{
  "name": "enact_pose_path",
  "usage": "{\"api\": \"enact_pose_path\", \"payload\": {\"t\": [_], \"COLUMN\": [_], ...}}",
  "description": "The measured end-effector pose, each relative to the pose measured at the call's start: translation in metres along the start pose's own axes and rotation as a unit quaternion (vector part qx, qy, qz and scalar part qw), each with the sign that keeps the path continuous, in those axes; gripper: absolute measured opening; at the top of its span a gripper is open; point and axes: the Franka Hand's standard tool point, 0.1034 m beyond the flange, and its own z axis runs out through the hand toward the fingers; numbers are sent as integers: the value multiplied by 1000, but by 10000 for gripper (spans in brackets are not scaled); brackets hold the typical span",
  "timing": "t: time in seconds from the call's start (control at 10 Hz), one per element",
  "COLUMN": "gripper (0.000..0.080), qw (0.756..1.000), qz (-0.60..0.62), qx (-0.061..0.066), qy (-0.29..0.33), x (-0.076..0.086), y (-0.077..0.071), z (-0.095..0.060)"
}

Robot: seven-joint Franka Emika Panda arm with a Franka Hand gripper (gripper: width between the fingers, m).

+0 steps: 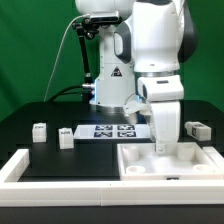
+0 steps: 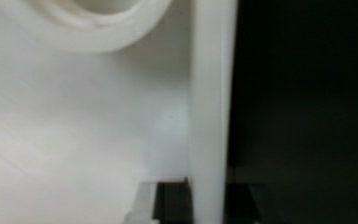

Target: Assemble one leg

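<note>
My gripper [image 1: 162,147] is down at the far rim of the large white square tray-like part [image 1: 185,165] in the front right of the exterior view. In the wrist view its two dark fingers [image 2: 176,205] stand either side of that part's raised rim [image 2: 213,100], touching it on both sides, so the gripper [image 2: 213,206] is shut on the rim. A round socket [image 2: 87,18] shows in the part's floor. Two legs stand loose on the black table: one [image 1: 40,131] at the exterior view's left, one [image 1: 66,137] beside it; a third lies on its side at the right.
The marker board [image 1: 112,130] lies flat in the middle behind the tray-like part. A white U-shaped fence [image 1: 22,168] runs along the front, left and right of the table. The arm's base [image 1: 108,75] stands at the back.
</note>
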Motion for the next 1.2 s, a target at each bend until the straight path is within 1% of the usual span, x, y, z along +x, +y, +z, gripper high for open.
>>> {"api": "enact_pose_path", "payload": {"t": [0.2, 0.7, 0.8, 1.0, 1.1, 1.2], "gripper": [60, 60, 238, 513, 513, 624], "qw": [1000, 1000, 1000, 1000, 1000, 1000], "qz": [13, 22, 22, 22, 22, 23], "qx": [-2, -2, -2, -2, -2, -2], "qy": [1, 0, 0, 0, 0, 0], "x": [3, 2, 2, 2, 2, 2], "y": [4, 4, 4, 4, 4, 4], "z": [0, 0, 0, 0, 0, 0]}}
